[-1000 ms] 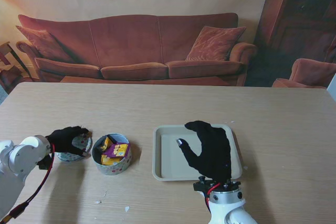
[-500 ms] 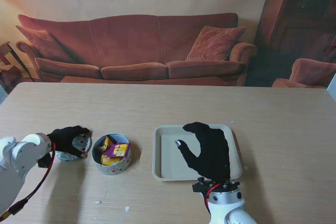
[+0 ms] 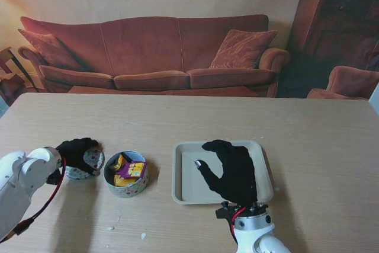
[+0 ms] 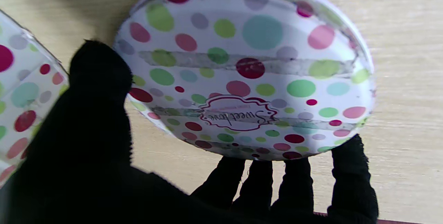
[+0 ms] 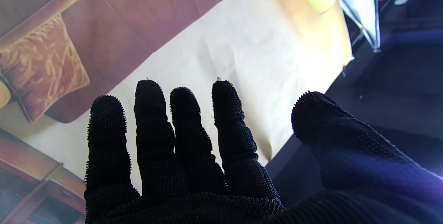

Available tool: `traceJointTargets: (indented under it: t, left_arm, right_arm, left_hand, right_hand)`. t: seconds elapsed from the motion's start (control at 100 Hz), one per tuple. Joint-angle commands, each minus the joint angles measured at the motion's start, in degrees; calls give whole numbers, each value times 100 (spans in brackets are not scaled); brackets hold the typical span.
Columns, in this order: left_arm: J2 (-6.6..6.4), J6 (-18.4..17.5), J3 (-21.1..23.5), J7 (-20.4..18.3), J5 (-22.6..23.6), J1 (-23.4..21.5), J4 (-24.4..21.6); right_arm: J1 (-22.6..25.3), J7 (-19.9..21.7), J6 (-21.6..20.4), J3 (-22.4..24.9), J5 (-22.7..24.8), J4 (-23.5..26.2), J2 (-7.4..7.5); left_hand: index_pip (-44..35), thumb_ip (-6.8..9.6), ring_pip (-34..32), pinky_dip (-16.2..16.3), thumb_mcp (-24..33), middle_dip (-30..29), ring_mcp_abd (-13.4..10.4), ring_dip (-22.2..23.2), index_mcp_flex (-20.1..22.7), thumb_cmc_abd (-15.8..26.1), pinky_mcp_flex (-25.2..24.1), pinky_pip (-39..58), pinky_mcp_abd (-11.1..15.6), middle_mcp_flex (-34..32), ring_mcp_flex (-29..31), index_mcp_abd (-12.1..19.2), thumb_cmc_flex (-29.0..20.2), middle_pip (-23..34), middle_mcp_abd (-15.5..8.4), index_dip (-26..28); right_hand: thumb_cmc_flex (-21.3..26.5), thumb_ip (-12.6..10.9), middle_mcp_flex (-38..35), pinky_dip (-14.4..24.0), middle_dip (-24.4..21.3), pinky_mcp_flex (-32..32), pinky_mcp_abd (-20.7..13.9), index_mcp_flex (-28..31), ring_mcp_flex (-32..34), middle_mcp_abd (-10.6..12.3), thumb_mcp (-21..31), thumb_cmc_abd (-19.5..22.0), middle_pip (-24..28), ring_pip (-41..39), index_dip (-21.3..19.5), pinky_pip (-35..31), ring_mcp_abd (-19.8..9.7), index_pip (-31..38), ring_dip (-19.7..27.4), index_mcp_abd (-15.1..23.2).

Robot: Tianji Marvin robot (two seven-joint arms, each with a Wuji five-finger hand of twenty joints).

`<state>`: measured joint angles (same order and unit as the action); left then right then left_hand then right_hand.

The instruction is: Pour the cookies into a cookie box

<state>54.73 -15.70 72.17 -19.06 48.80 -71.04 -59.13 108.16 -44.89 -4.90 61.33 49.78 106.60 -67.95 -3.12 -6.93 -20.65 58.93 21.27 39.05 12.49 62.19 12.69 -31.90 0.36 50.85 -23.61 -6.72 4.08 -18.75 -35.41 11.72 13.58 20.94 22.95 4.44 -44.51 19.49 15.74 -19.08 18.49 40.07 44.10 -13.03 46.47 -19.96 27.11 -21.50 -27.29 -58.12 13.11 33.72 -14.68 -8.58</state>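
Note:
The round polka-dot cookie box (image 3: 135, 186) stands open on the table, with yellow and purple wrapped cookies (image 3: 130, 169) inside. Just to its left lies the matching polka-dot lid (image 3: 93, 161), and my left hand (image 3: 76, 151) is curled over it. In the left wrist view the thumb and fingertips (image 4: 297, 175) press on opposite edges of the lid (image 4: 249, 64), and the box wall (image 4: 20, 89) shows beside it. My right hand (image 3: 234, 171) hovers open over the beige tray (image 3: 188, 177), fingers spread (image 5: 180, 137), holding nothing.
A red sofa (image 3: 154, 51) and a dark wooden cabinet (image 3: 337, 22) stand beyond the table's far edge. A few white crumbs (image 3: 112, 227) lie on the table close to me, near the box.
My left hand has shifted slightly right and farther from me on the lid. The right hand has drifted a little left over the tray.

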Motion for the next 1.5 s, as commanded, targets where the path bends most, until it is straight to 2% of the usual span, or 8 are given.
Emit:
traceJointTargets:
  t: [0.0,0.3,0.52,0.7,0.9,1.05,1.16,1.49]
  left_arm:
    - [68,91,-205,-133,81,-130,370]
    - [69,143,-305,118,241,-74,479]
    - [68,-35,226,130,501,-318,51]
    - [87,-316,885,10,563,-707,-566]
    - [110,-671,1722,-504,106,-1357,-1585]
    - [109,-935,2125,-688,-95,-1731,-2143]
    - [104,-1083,2321,-798,-246,-1951,-2439]
    - [163,-1928,2812,-463,-621,-2713,-3201]
  right_arm:
    - [1,101,-38,3,69,-14,1]
    - [-27,167,-54,39,252,-42,58]
    - [-24,147,-61,41,240,-31,50]
    - [-8,143,-95,46,163,-5,31]
    - [2,132,-108,42,121,19,18]
    - [10,108,-127,43,131,27,18]
    - [27,120,-145,51,126,42,20]
    - [57,151,-183,65,125,70,26]
  left_hand:
    - [61,301,-1456,867,800,409,144,711,95,-108,436,1588,424,-174,846,-212,-406,665,20,-58]
    - [-427,172,-3886,1813,1492,1782,-241,2273,995,-402,2379,3987,952,-964,2108,-271,-516,2266,-89,315]
    - [-1444,95,-5115,1008,1847,2258,-503,2239,1504,-539,3910,5311,1230,-2132,3387,-237,-732,3190,-390,664]
    - [-3086,76,-5801,381,1907,2387,-399,1790,2064,-458,4794,5887,949,-3388,4451,-8,-924,3793,-677,941]
    - [-4594,195,-4558,1096,-74,3099,50,1705,2657,221,3519,4892,582,-3336,3770,965,-2598,2628,-601,737]
    - [-5029,270,-2407,1213,-456,710,257,246,3118,567,2292,3384,314,-3028,3251,939,-2830,1543,-646,665]
    - [-4867,254,-1245,650,-390,-1078,279,-1205,3349,654,1559,1990,-87,-3614,3289,872,-2813,1145,-738,617]
    - [-4617,164,-516,-1331,-192,-683,-176,-2033,3784,708,106,-486,-11,-4676,3265,1012,-2588,602,-1066,796]
  right_hand:
    - [-21,-287,85,-56,-29,144,4,-12,-78,107,-83,129,-64,-66,-1,90,-121,32,-21,181]
    - [-25,-289,169,-69,-29,205,-17,-60,-147,146,-127,123,-80,2,-5,211,-198,11,3,228]
    - [-33,-288,193,-50,-26,211,-38,-38,-186,142,-137,160,-77,21,-14,233,-207,25,7,211]
    - [-26,-290,227,-29,-27,196,-47,-45,-197,144,-166,203,-84,19,-10,238,-213,11,3,217]
    - [-17,-296,284,-10,-21,189,-49,-89,-218,139,-177,223,-77,19,-6,243,-221,-8,0,193]
    - [-22,-300,314,4,-14,174,-52,-126,-225,136,-178,225,-63,16,-7,241,-215,-14,-3,179]
    - [-16,-302,360,16,-13,142,-56,-185,-227,134,-175,222,-65,18,-4,232,-233,-30,-2,154]
    - [10,-316,531,50,3,70,-61,-330,-296,136,-157,209,-42,48,-7,208,-248,-26,6,99]
